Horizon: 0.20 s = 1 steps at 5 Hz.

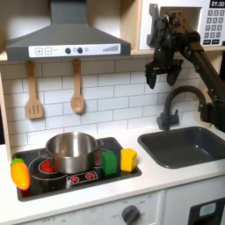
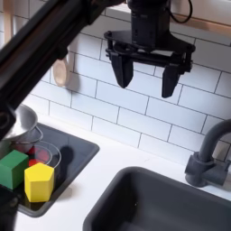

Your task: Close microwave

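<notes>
The white toy microwave (image 1: 209, 26) sits on the shelf at the top right of the first exterior view, its dark keypad and display at the first exterior view's right edge. The black arm crosses in front of its door, so I cannot tell how the door stands. My gripper (image 1: 163, 76) hangs just below the microwave's left part, in front of the white tiled wall, fingers pointing down. In the second exterior view the gripper (image 2: 144, 76) is seen close up against the tiles. Its two black fingers (image 2: 170, 81) are spread apart with nothing between them.
A grey range hood (image 1: 66, 39) hangs at upper left, with a wooden spatula (image 1: 33, 92) and spoon (image 1: 77, 88) below it. A steel pot (image 1: 72, 151), green block (image 1: 109, 162) and yellow block (image 1: 128, 159) sit on the stove. The sink (image 1: 189, 145) and faucet (image 1: 176, 105) lie under the gripper.
</notes>
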Available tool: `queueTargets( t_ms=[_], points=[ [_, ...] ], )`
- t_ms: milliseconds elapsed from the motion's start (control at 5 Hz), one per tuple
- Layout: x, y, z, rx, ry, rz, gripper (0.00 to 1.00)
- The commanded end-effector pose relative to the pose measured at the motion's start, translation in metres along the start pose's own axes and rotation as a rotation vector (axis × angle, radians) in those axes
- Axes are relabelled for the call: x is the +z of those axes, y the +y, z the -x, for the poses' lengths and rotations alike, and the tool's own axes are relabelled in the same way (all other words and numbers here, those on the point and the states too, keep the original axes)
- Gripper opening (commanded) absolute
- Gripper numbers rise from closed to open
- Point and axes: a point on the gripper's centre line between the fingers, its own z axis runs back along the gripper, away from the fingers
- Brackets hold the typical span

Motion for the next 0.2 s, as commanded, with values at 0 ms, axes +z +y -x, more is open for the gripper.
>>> queueTargets(
  t_ms=[0],
  points=[
    [0.0004,0.0,-0.0002,0.0,-0.002,0.0,1.0]
  ],
)
